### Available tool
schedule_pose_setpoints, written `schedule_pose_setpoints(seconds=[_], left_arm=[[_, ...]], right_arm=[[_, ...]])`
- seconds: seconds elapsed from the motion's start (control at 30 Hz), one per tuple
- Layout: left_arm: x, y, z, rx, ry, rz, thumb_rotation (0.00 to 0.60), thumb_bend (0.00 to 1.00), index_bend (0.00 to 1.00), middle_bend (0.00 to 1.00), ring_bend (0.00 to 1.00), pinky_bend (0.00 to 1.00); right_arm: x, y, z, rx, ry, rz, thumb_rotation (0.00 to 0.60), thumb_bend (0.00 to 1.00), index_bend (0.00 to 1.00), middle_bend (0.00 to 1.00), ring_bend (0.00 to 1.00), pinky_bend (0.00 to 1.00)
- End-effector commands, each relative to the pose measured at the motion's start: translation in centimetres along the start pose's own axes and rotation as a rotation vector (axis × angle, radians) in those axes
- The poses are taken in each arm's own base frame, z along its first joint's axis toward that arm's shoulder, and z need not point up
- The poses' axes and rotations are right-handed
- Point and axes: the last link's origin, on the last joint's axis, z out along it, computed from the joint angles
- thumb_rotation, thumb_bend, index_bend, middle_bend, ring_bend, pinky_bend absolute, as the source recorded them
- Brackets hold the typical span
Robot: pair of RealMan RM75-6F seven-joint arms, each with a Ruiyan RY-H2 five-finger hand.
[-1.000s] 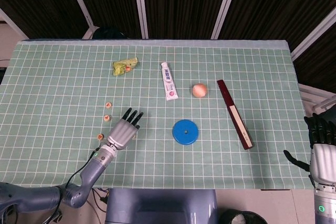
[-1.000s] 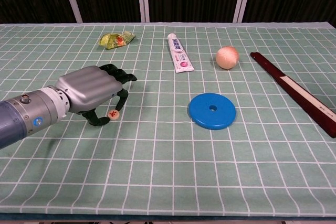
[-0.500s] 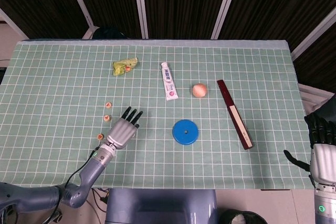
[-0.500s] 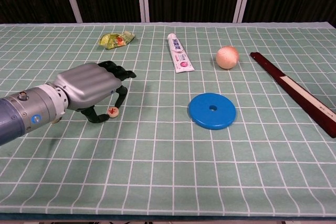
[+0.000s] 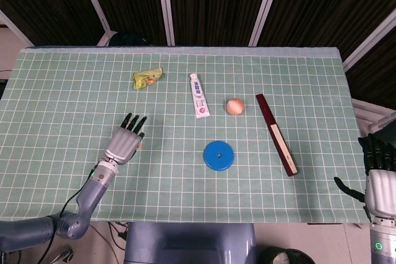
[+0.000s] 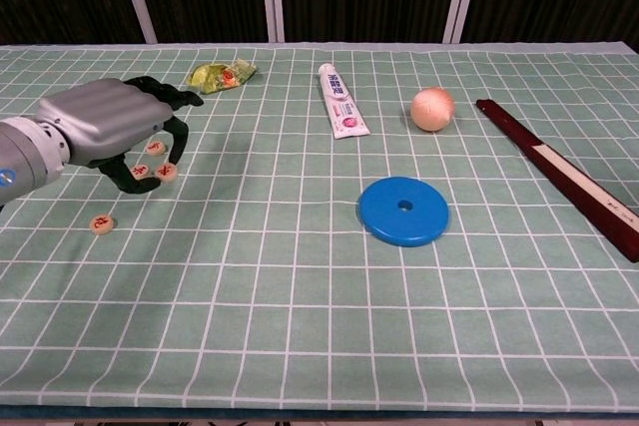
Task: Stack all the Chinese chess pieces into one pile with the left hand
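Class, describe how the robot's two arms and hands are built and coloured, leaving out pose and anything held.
The left hand has a ribbed silver-grey back and black fingers; its forearm is blue-grey with a pale wrist ring, a blue mark and a thin cable. The right hand is also silver with black fingers, and has a small green light below.

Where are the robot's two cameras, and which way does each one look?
Head view: sits high up, looks steeply down on the whole table; shows the left hand with its arm, and the right hand at the lower right edge.
Chest view: sits low at the front edge, looks across the table toward the dark back wall; shows only the left hand over the chess pieces.
Both share: left hand, blue disc, toothpaste, ball.
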Motion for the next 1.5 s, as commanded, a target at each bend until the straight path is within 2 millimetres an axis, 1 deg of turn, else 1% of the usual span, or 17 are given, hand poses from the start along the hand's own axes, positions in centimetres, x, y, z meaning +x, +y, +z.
schedule_pose_setpoints(seconds=[0.03, 0.2, 0.57, 1.5], left_arm=[[-0.3, -1.7, 0.1, 0.043, -0.009, -0.011, 0.600, 0.32, 0.50, 0.00, 0.00, 0.00], [-0.8, -3.2, 0.3, 0.079, -0.018, -0.019, 0.600, 0.32, 0.50, 0.00, 0.00, 0.00], [-1.6, -4.0, 0.9, 0.106, -0.036, -0.022, 0.600, 0.32, 0.50, 0.00, 0.00, 0.00], [-2.2, -2.6, 1.6, 0.088, -0.041, 0.016, 0.600, 0.32, 0.48, 0.00, 0.00, 0.00]], right_arm=[[0.0, 0.0, 0.0, -0.001, 0.000, -0.001, 0.600, 0.23, 0.10, 0.01, 0.00, 0.00], [0.0, 0.0, 0.0, -0.002, 0.000, -0.002, 0.600, 0.23, 0.10, 0.01, 0.00, 0.00], [0.0, 0.0, 0.0, -0.002, 0.002, -0.001, 0.600, 0.23, 0.10, 0.01, 0.00, 0.00], [0.1, 0.0, 0.0, -0.004, 0.007, 0.001, 0.600, 0.23, 0.10, 0.01, 0.00, 0.00]])
